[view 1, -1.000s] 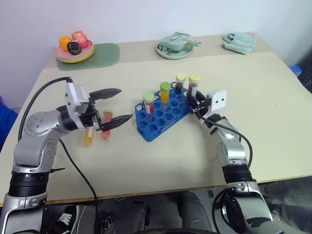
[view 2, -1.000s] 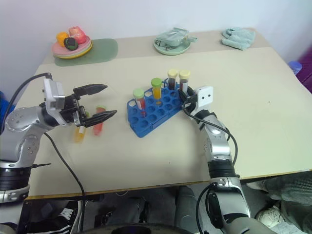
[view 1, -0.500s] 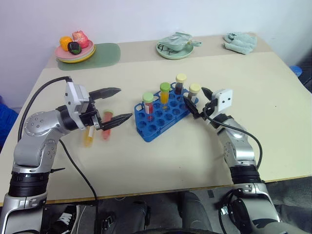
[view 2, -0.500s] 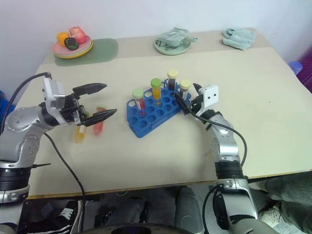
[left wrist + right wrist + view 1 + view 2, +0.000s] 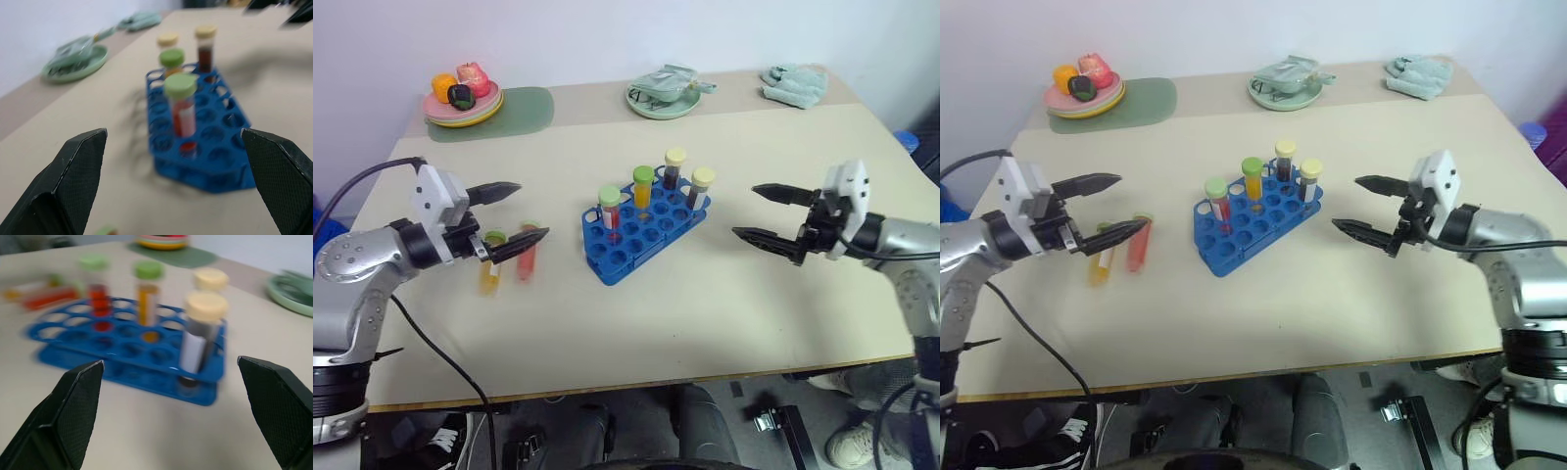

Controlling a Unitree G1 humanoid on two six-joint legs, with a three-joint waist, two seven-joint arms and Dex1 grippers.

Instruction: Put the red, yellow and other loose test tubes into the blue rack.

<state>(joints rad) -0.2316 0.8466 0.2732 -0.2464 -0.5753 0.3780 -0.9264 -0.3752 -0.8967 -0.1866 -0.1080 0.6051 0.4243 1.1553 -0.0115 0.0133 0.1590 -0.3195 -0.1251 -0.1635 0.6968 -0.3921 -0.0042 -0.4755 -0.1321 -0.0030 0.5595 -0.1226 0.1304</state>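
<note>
While four capped tubes [image 5: 651, 196] stand upright in the blue rack [image 5: 641, 230] mid-table, two loose ones left flat to its left: yellow-orange tube [image 5: 490, 271] and red tube [image 5: 526, 257], side by side. Judged roughly two-thirds done. Left gripper [image 5: 514, 213] spread wide and empty just above that pair; right gripper [image 5: 766, 212] spread wide and empty, well clear of the rack.

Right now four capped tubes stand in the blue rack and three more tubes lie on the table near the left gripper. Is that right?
Not quite. Four tubes do stand in the blue rack, but two, not three, lie near the left gripper: a yellow tube and a red tube, as the left eye view shows.
</note>
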